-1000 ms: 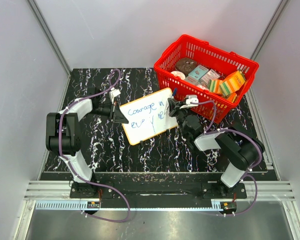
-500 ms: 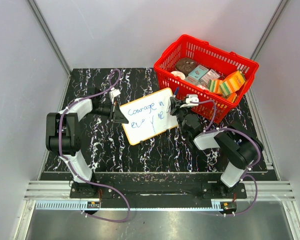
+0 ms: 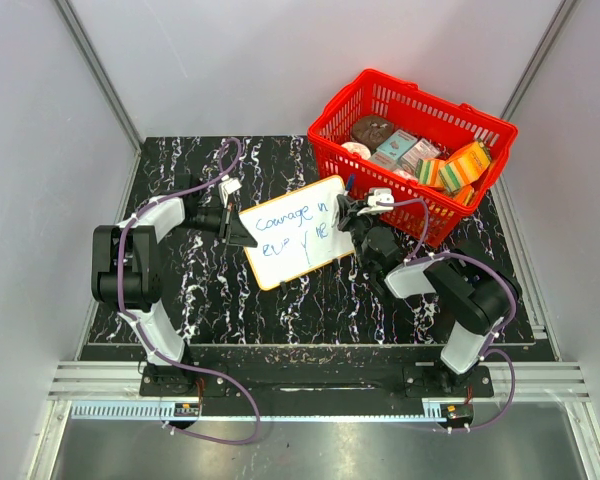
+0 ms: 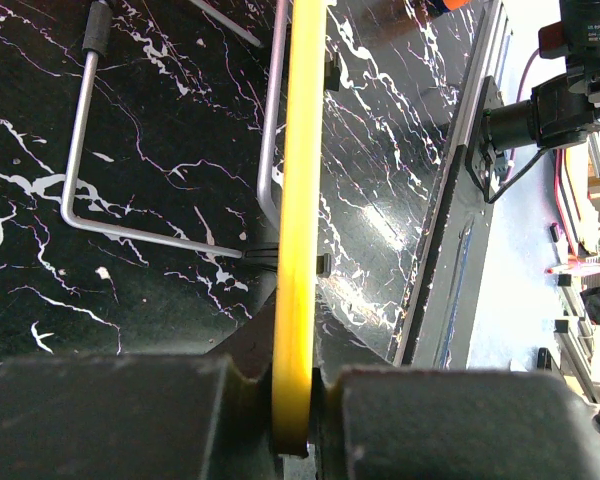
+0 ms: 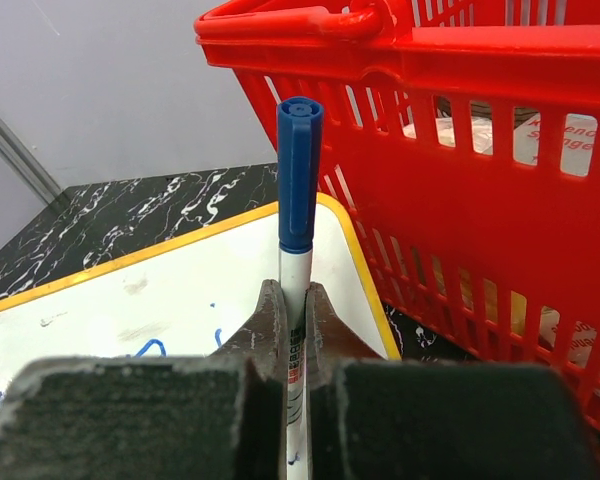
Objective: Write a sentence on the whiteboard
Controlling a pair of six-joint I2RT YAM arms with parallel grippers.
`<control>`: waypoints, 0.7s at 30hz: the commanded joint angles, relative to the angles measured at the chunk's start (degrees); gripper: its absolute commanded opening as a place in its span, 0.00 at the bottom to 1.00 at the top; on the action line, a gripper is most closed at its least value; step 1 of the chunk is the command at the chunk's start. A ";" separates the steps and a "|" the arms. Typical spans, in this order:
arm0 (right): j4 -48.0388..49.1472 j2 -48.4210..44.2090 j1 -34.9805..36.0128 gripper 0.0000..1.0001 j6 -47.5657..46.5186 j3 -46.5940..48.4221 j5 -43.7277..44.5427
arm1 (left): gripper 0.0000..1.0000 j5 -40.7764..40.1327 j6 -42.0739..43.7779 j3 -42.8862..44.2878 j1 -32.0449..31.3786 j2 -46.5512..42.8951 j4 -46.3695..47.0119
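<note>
Whiteboard: one, two blue lines of sentence on it. Left claw clamped on its rim; right claw clamped on one marker. One red basket beside.

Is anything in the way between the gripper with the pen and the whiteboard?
No, nothing that I can see. The right gripper, shut on the pen, is right at the edge of the whiteboard. The basket stands on its other side, not between.
</note>
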 commanded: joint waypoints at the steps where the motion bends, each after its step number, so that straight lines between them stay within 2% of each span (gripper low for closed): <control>1: 10.06 0.58 -0.36 0.00 -0.10 1.89 -2.33 | 0.00 -10.84 4.30 0.37 -0.46 -1.51 0.50; 21: 5.75 1.02 -0.36 0.00 2.45 0.40 -2.25 | 0.00 -10.84 4.39 0.28 -0.46 -1.33 0.58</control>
